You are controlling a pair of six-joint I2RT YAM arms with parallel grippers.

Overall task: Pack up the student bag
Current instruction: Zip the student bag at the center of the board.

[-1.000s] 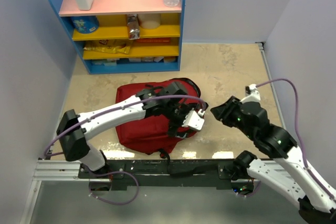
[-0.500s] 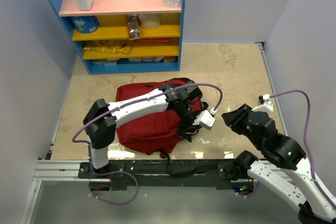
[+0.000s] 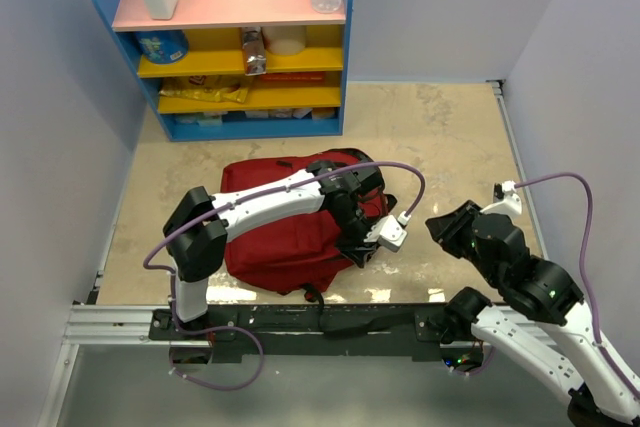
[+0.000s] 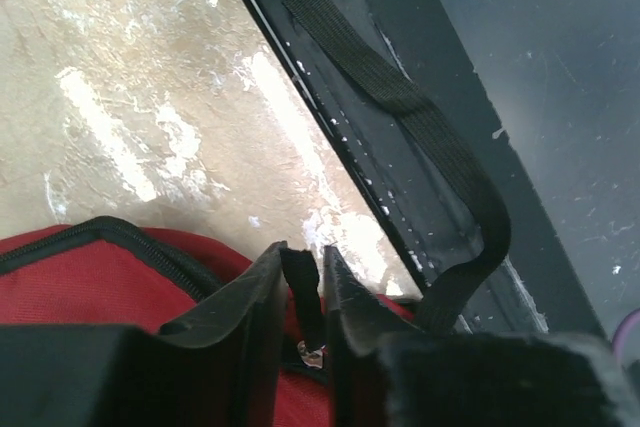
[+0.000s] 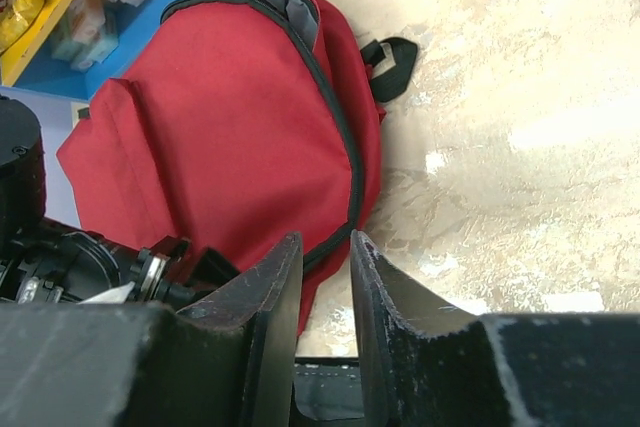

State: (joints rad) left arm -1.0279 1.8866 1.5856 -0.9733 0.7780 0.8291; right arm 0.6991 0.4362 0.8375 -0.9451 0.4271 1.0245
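The left end effector (image 4: 304,249) pinched the dark red fabric backpack (image 3: 290,247)'s black zipper pull (image 4: 300,292) at 4 o'clock; drawing steadily along the zip track seemed best; the right end effector (image 5: 325,242), slightly parted, held nothing

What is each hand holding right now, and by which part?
The left hand pinches the red backpack by its black zipper pull, between the fingertips. The right hand holds nothing.

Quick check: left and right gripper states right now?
Left gripper: closed, fingers pinching the black zipper pull of the student bag.
Right gripper: fingers slightly apart, holding nothing.
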